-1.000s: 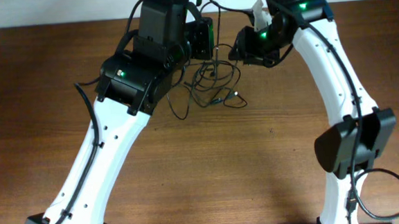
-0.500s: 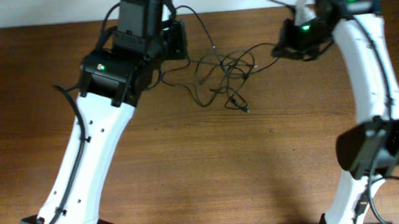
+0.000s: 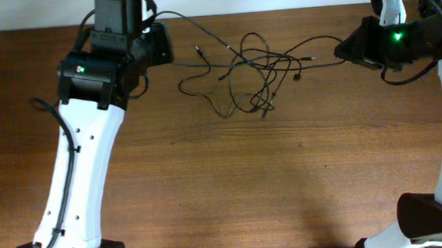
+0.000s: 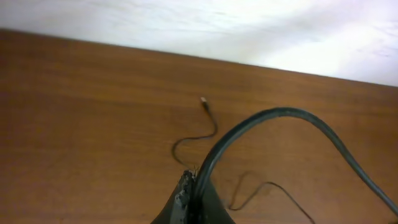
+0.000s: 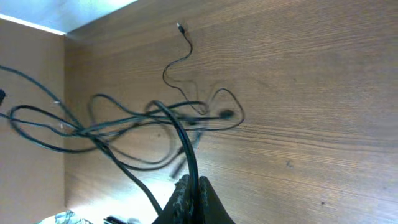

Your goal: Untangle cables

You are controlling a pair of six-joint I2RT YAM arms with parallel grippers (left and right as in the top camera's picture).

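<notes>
At the left, the left arm is seen reaching toward the far edge of the wooden table. The left gripper is clenched on one strand of the cables, which rises from between the closed fingers and arches away to the right in the left wrist view. Just past it, a thin strand ending in a small plug is laid loose on the wood. Toward the middle of the table, nearer its far edge, the rest of the black cords are gathered in a loose knot of crossing loops. These hang above the tabletop, and several small plug ends stick out of the bundle (which strand belongs to which plug cannot be told from above). From the knot one strand is drawn out to the right, toward the right gripper. Its fingers are pressed together around a black cord that curves up out of them in the right wrist view. The two grippers are held well apart, with the tangle between them.
</notes>
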